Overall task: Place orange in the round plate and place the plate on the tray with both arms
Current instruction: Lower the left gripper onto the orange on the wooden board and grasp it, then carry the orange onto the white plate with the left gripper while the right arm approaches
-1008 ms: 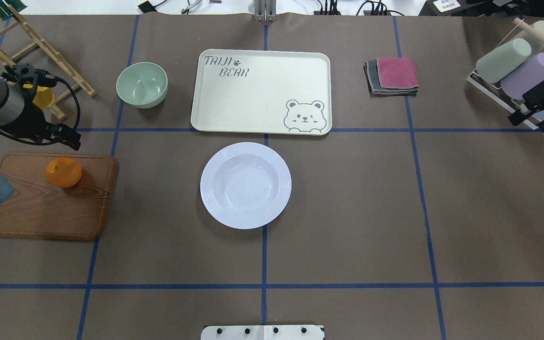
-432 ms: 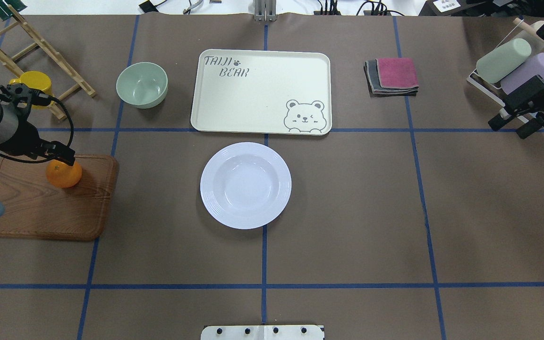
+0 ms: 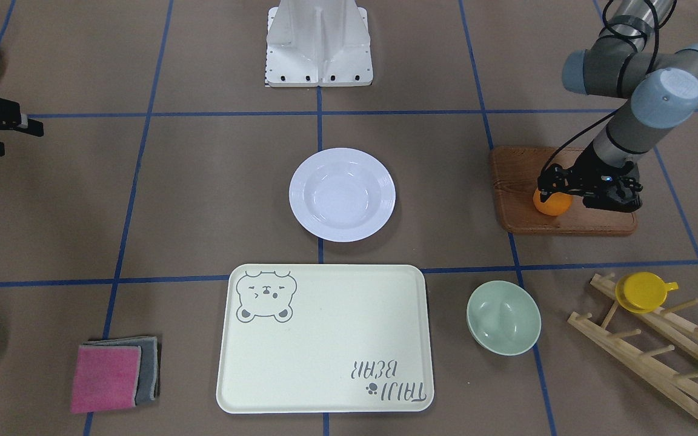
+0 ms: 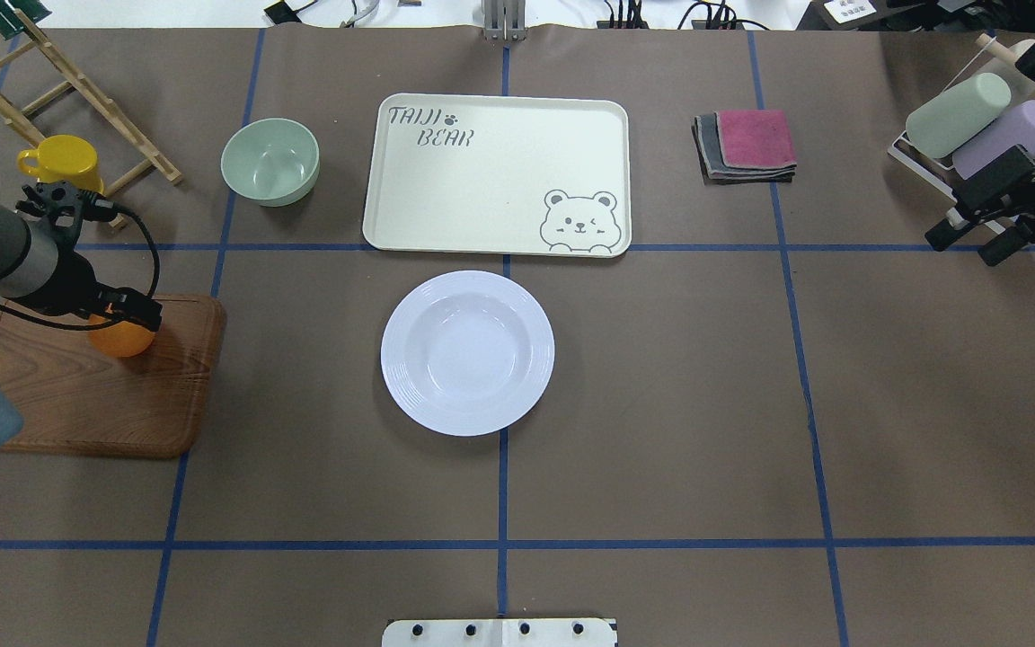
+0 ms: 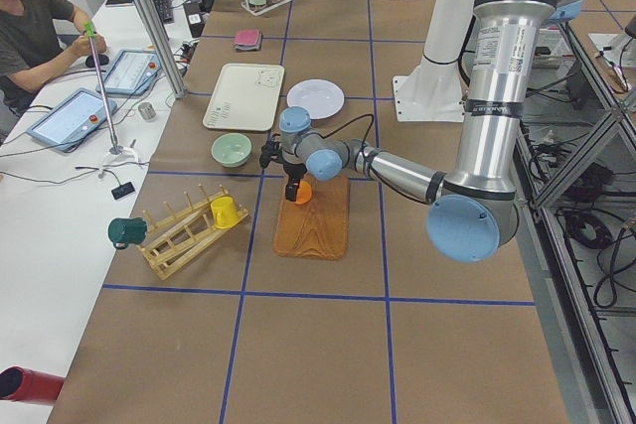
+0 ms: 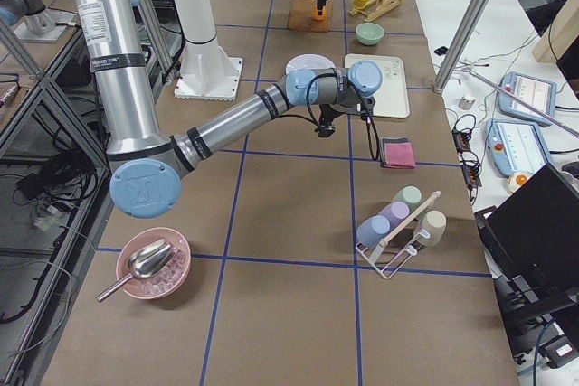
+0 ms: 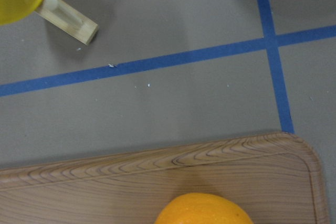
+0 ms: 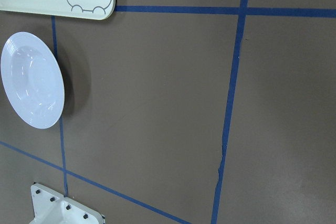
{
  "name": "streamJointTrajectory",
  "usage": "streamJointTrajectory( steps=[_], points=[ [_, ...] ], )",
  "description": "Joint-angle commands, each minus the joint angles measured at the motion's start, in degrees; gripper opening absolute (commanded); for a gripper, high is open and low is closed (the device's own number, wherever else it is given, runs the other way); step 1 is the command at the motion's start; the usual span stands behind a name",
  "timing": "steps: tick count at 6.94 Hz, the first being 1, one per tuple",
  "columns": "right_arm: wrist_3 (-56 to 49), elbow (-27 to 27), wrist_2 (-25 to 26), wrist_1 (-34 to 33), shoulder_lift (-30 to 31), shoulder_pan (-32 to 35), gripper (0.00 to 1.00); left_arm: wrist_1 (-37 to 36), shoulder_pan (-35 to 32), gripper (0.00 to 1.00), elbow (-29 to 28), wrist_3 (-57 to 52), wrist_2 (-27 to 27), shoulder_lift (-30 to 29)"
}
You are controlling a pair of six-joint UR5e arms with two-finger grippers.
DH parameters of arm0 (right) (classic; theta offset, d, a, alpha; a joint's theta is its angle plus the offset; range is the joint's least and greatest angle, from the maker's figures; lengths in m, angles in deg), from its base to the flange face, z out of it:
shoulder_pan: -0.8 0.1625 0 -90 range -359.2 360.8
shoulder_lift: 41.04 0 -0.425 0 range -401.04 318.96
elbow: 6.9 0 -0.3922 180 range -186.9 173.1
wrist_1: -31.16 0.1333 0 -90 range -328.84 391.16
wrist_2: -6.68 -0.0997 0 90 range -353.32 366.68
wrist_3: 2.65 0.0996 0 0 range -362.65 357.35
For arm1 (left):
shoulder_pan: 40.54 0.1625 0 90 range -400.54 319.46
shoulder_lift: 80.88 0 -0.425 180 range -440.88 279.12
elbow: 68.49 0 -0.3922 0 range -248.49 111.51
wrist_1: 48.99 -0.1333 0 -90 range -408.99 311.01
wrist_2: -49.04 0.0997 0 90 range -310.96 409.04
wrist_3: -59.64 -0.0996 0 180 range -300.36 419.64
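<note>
A green bowl (image 4: 270, 162) sits just beside the tray (image 4: 482, 189).

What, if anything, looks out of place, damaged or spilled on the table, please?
Only a small flaw: the blue tape line looks torn and kinked in the right wrist view. The round plate, tray and orange look intact; nothing is spilled.

Orange (image 4: 123, 341) on board (image 4: 95, 400) (plate (image 4: 467, 353) beside tray (image 4: 495, 175))

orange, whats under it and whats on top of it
The orange rests on the wooden board. The left gripper hangs right over it, hiding its top; whether it touches the fruit is not visible.
</note>
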Motion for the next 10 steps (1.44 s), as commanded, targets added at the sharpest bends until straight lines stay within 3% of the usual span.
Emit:
streamJointTrajectory(
  steps=[1,2,3,4,6,8,10],
  points=[
    [-0.1,0.1,0.0,0.0,0.0,-0.4,1.0,0.3,1.2,0.71,0.3,0.5,1.3,0.1],
    [0.0,0.7,0.0,2.4,-0.1,-1.2,1.0,0.3,1.2,0.33,0.7,0.4,1.3,0.9],
    [1.0,2.3,0.0,5.2,-0.3,-3.5,1.0,0.3,1.2,0.09,0.9,0.4,1.3,0.8],
    [4.4,3.5,0.0,6.7,-2.6,-5.2,1.0,0.2,1.2,0.0,1.0,0.4,1.0,0.2],
    [8.0,3.9,-1.7,7.0,-5.3,-7.9,1.0,-0.6,1.3,0.0,1.1,0.5,-0.2,-4.0],
    [7.7,5.9,-5.3,8.0,-6.8,-7.9,1.0,-7.5,1.3,0.0,1.1,1.9,-2.4,-12.5],
    [7.7,16.0,-6.8,19.5,-8.3,-7.9,1.0,-11.1,2.7,0.0,0.4,6.2,-2.3,-18.9]
  ],
)
